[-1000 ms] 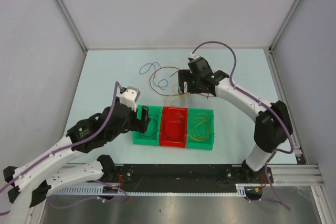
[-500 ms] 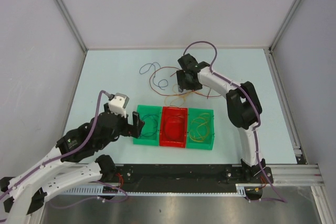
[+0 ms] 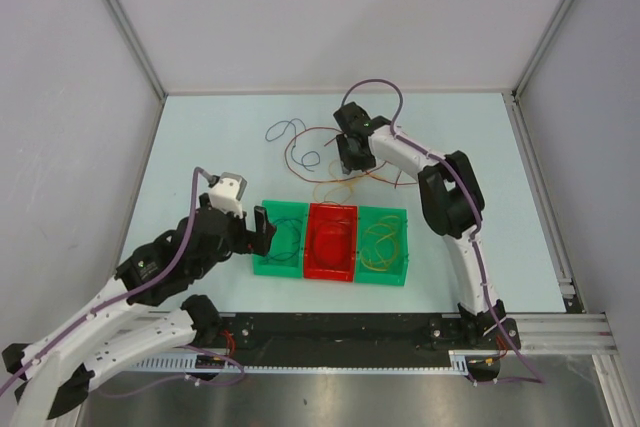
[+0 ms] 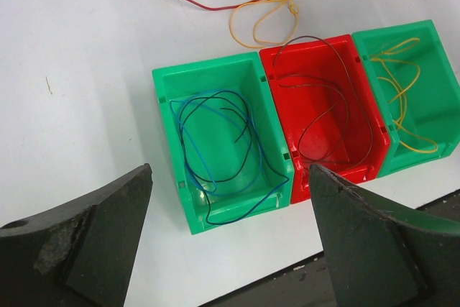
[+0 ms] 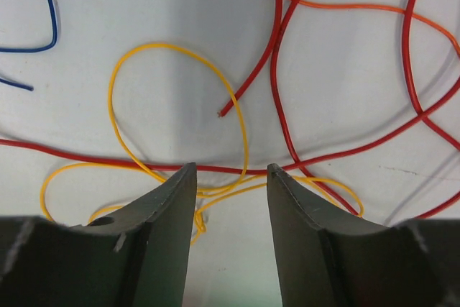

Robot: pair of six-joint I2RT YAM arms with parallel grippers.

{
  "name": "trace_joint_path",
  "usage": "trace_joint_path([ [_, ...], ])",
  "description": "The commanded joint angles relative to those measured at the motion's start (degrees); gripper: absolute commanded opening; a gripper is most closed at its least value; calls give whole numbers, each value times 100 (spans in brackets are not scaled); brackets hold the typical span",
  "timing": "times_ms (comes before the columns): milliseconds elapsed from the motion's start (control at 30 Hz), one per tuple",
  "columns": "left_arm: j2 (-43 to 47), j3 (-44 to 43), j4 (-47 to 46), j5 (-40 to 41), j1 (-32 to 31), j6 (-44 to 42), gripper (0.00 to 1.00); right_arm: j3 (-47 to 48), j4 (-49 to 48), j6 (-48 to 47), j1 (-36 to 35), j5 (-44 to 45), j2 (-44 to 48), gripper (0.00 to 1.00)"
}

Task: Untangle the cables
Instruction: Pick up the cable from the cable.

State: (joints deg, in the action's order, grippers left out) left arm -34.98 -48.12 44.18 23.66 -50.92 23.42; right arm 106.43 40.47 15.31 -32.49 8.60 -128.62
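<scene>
Loose cables lie tangled on the table behind the bins: a blue cable (image 3: 285, 130), a red cable (image 3: 300, 150) and a yellow cable (image 3: 335, 190). My right gripper (image 3: 350, 161) is low over this tangle. In the right wrist view its jaws (image 5: 231, 170) stand partly apart, straddling strands of the yellow cable (image 5: 180, 52) just short of where the red cable (image 5: 277, 48) crosses; nothing is clamped. An orange cable (image 5: 359, 7) and the blue cable (image 5: 47, 34) lie farther off. My left gripper (image 3: 262, 230) hangs wide open and empty by the left green bin (image 4: 208, 70).
Three bins stand in a row near the front: the left green bin (image 3: 283, 206) holds blue cable (image 4: 215, 106), the red bin (image 3: 332, 209) a dark red one, the right green bin (image 3: 385, 213) yellow cable (image 4: 399, 84). The black front rail (image 3: 330, 327) lies between the arm bases.
My right gripper has shifted slightly left and down onto the tangle, and its jaws have narrowed around the yellow strands. My left gripper has drawn back left from the green bin, still open.
</scene>
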Motion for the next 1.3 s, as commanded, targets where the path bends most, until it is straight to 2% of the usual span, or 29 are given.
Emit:
trace_joint_path([
  [0,-17,48,-235,-151,117,-136,95,448,66,-186,15,150,-259,47],
  [433,-61,75,-296,-283,328,-189,95,668,102,-248,76,168,-664,35],
  [600,-61,83,-314,-327,416,-215,95,598,128,-230,94,19,-717,19],
  [633,-44,92,-314,-336,416,-215,94,563,128,-213,94,1,-717,12],
  [733,-53,92,-331,-344,451,-215,94,528,119,-178,103,-78,-726,0],
  [933,-79,101,-358,-388,486,-233,94,685,198,-186,94,-8,-472,0],
  [1267,-53,110,-358,-415,521,-241,94,1265,593,-186,85,45,477,0],
])
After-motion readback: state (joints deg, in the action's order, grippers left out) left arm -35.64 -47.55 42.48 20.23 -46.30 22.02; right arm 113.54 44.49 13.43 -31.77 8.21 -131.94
